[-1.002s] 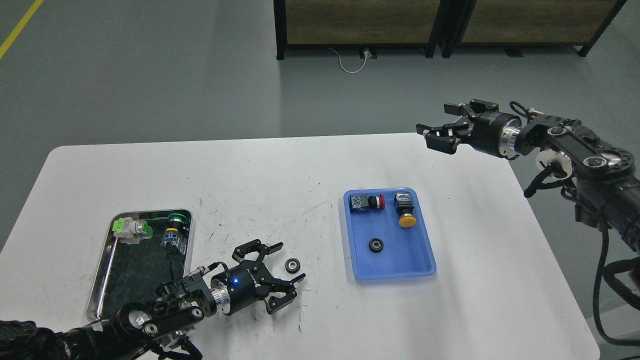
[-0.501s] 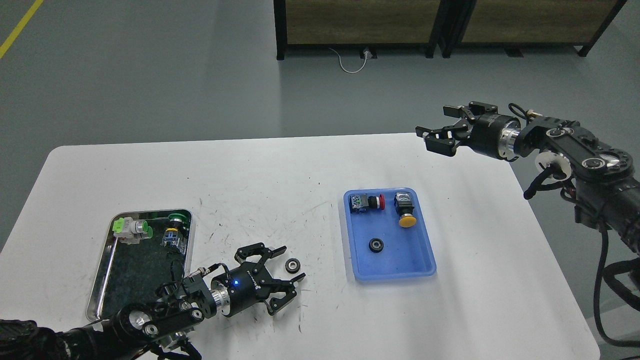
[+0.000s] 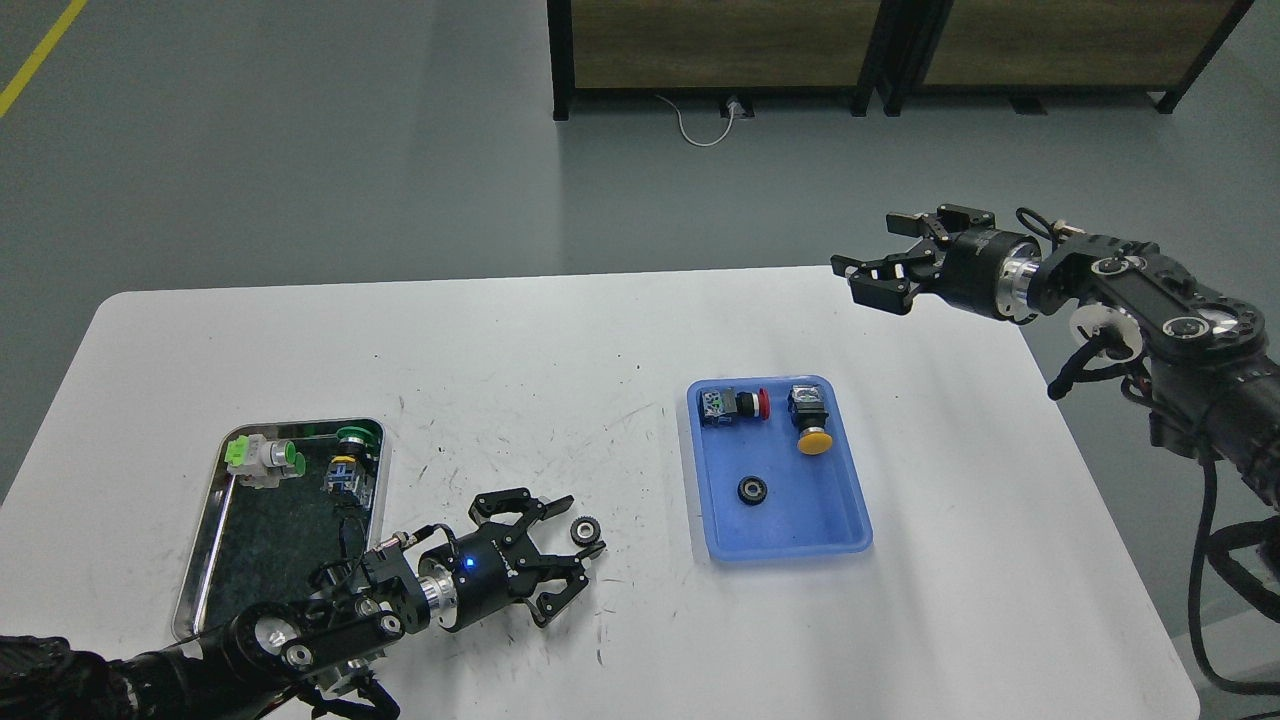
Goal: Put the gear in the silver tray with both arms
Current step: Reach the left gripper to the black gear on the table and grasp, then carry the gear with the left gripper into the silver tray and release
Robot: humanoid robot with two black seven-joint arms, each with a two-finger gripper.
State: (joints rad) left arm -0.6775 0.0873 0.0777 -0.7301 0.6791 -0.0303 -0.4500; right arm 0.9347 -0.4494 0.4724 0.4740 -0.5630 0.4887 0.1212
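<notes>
A small black gear [image 3: 586, 529] lies on the white table [image 3: 560, 360], right of the silver tray [image 3: 203, 545]. My left gripper [image 3: 582, 525] is low over the table and open, with a finger on either side of this gear; I cannot tell if they touch it. A second black gear [image 3: 751, 489] lies in the blue tray [image 3: 840, 520]. My right gripper [image 3: 868, 246] is open and empty, held above the table's far right corner. The silver tray holds a green-and-white switch [image 3: 262, 458] and a green-capped button [image 3: 352, 450] at its far end.
The blue tray also holds a red button [image 3: 737, 404] and a yellow button [image 3: 811, 423]. Dark cabinets [image 3: 880, 45] stand on the floor beyond the table. The table's near edge is out of view.
My left gripper's fingers have drawn in a little around the gear on the table. My right gripper has shifted slightly and stays open.
</notes>
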